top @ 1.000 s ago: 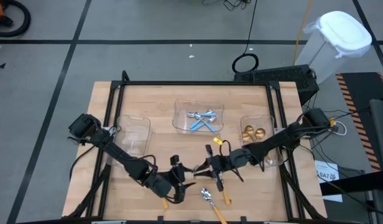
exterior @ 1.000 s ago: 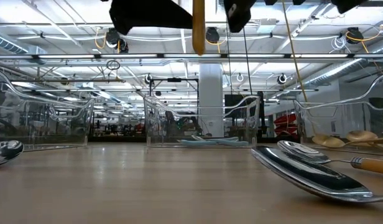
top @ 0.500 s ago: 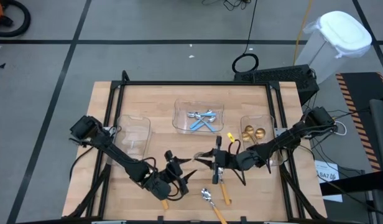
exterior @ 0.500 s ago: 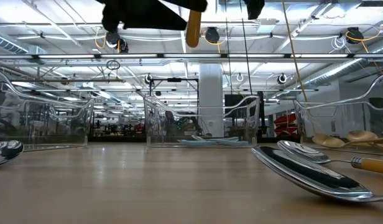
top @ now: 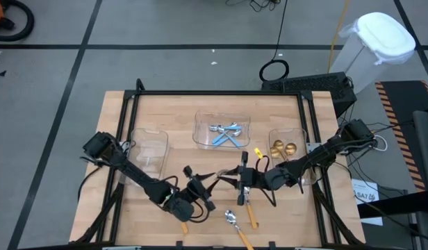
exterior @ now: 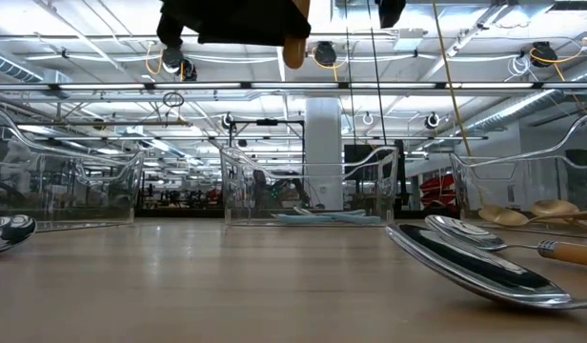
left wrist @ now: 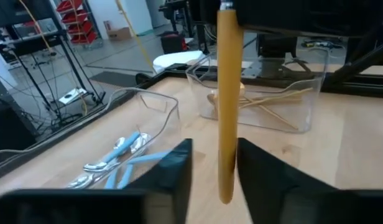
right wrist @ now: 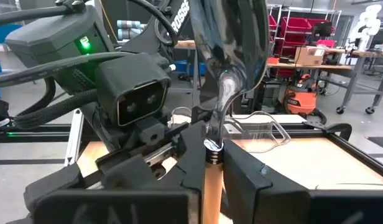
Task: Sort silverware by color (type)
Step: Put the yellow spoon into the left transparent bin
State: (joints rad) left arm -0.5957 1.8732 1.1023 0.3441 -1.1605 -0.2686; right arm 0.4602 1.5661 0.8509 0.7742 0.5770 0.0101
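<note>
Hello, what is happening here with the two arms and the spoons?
The robot is sorting spoons into clear trays. The right gripper holds an orange spoon in the air, and the left gripper is closing around its handle, so this looks like a handover. Blue spoons lie in the middle tray, gold spoons in the right tray. More orange spoons lie on the table.

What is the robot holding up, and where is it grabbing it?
An orange-handled silver spoon: the right gripper pinches the handle near the bowl, while the left gripper closes around its far end.

Wooden table (top: 179, 114) bears three clear trays (top: 221, 130) and loose spoons (top: 231, 218).
</note>
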